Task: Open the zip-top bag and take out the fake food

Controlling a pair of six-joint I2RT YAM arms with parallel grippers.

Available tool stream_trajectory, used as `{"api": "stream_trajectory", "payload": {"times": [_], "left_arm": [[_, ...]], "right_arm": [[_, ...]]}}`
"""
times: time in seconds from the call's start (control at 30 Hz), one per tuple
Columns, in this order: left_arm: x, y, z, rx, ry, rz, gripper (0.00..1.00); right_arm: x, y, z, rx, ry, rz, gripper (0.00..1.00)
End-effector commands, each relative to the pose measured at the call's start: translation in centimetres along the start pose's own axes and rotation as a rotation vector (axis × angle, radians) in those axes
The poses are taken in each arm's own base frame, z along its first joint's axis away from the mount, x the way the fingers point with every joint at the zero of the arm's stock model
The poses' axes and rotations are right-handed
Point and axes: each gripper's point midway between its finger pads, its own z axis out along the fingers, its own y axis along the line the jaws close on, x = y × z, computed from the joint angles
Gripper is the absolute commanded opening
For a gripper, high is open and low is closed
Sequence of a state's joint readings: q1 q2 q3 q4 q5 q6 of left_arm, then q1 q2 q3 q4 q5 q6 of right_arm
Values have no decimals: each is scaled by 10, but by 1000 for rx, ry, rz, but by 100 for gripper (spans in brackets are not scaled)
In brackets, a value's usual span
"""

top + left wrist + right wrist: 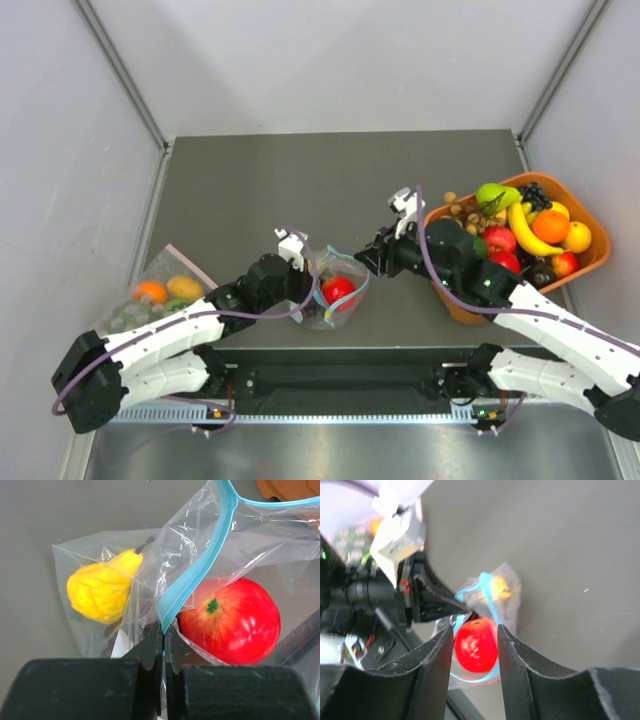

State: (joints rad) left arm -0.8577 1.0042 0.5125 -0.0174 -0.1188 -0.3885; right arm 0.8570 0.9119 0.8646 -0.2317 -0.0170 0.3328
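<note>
The zip-top bag, clear with a teal-blue strip, lies near the table's front edge with its mouth spread open. Inside are a red apple and a yellow fruit; both also show in the left wrist view, the apple to the right. My left gripper is shut on the teal strip at the bag's left side. My right gripper is open, just above and right of the bag's mouth. In the right wrist view the apple shows between my open fingers, farther off, untouched.
A second clear bag with a pinkish-red edge, holding orange and yellow fruits, lies at the table's left. An orange basket heaped with fruits stands at the right, behind my right arm. A black rail runs along the near edge.
</note>
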Motion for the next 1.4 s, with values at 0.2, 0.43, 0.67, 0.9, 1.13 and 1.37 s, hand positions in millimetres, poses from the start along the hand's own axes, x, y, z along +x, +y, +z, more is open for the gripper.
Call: {"api": "stream_trajectory", "payload": {"times": [0.2, 0.43, 0.67, 0.9, 1.13, 1.37], "left_arm": [[-14, -15, 3, 75, -48, -4, 0], [-14, -17, 0, 85, -49, -8, 0], [-14, -21, -1, 109, -45, -7, 0], [-13, -20, -2, 109, -46, -6, 0], [-10, -19, -4, 110, -46, -4, 0], [-5, -19, -5, 117, -36, -3, 0]], "right_arm": [[15, 55, 21, -214, 88, -76, 42], [68, 53, 45, -198, 232, -43, 43], [100, 36, 65, -72, 318, -82, 61], [128, 22, 67, 55, 391, -143, 72], [141, -5, 59, 194, 395, -118, 74], [139, -10, 57, 219, 385, -107, 75]]}}
